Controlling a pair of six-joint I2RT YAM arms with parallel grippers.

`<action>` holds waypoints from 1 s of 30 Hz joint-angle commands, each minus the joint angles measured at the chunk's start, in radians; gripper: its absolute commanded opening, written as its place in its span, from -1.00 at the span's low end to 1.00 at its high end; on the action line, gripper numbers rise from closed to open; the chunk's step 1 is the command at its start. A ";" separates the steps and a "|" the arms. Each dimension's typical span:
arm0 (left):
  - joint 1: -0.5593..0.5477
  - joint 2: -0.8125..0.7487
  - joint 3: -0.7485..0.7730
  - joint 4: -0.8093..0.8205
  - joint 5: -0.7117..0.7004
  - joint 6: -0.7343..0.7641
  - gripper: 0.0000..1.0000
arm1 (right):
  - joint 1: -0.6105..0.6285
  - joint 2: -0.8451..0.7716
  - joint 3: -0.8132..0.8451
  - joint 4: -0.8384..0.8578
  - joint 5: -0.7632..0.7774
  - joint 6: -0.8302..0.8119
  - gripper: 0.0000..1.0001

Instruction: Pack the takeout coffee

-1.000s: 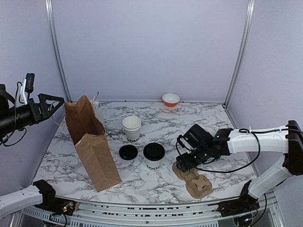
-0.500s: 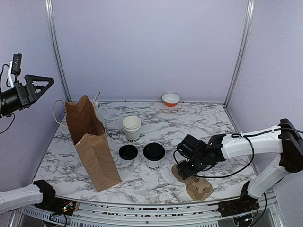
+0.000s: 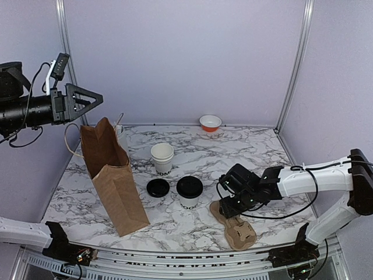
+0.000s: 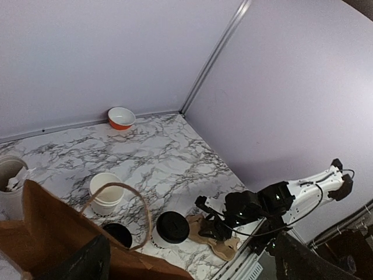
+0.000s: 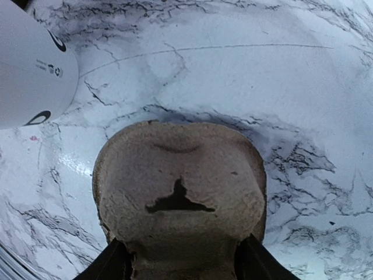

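Top external view: the takeout coffee [image 3: 189, 192], lid on, stands upright on the marble table [image 3: 250, 146], just left of the right end effector [image 3: 228, 205] and not touching it. That end effector's fingers [image 5: 112, 265] clamp the narrow middle of a cardboard carrier [image 3: 240, 230]. The left end effector [image 3: 93, 99] hangs high above a paper bag [image 3: 113, 186], spread wide, well apart from the coffee.

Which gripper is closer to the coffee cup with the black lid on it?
Right. The right gripper sits at the cardboard carrier just beside the lidded cup; the left gripper hangs high above the paper bag.
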 commanded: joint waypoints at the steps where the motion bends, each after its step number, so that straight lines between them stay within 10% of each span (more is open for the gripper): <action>1: -0.256 0.116 0.100 0.019 -0.279 0.047 0.98 | -0.070 -0.086 -0.035 0.107 -0.118 0.028 0.11; 15: -0.583 0.489 0.113 0.184 -0.486 -0.076 0.97 | -0.339 -0.336 -0.258 0.502 -0.460 0.191 0.08; 30: -0.624 0.827 0.157 0.284 -0.406 -0.213 0.54 | -0.475 -0.517 -0.359 0.825 -0.584 0.391 0.11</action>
